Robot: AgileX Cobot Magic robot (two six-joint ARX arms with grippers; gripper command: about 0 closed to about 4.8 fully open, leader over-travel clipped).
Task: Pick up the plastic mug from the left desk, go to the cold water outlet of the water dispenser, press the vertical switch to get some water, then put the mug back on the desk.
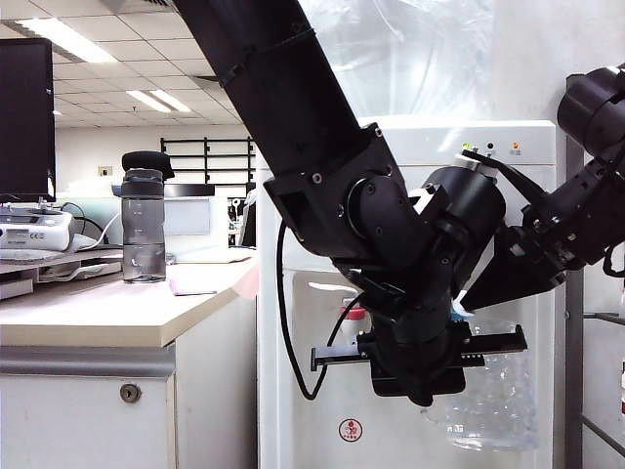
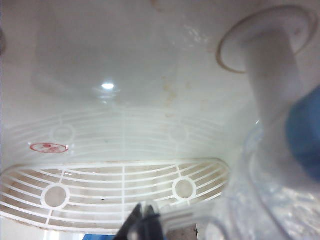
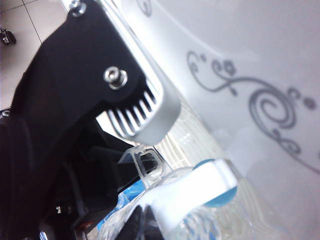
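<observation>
The clear, dimpled plastic mug (image 1: 493, 391) hangs in the recess of the white water dispenser (image 1: 527, 195), under the cold water outlet with its blue collar (image 2: 306, 132). My left gripper (image 1: 430, 386) is shut on the mug's thin clear handle; the left wrist view shows its fingertips (image 2: 145, 220) pinched beside the mug (image 2: 270, 200). My right gripper (image 1: 464, 308) comes in from the right. It is shut, its tips (image 3: 142, 222) lying against the white vertical switch (image 3: 192, 192) above the blue collar (image 3: 222, 200). I cannot make out any water. The left desk (image 1: 98, 313) stands at the left.
A black-lidded bottle (image 1: 144, 220) stands on the desk with office devices behind it. The red-collared tap (image 1: 354, 315) sits left of the mug. A white drip grille (image 2: 120, 190) lies below the recess. The left arm's black body fills the centre of the exterior view.
</observation>
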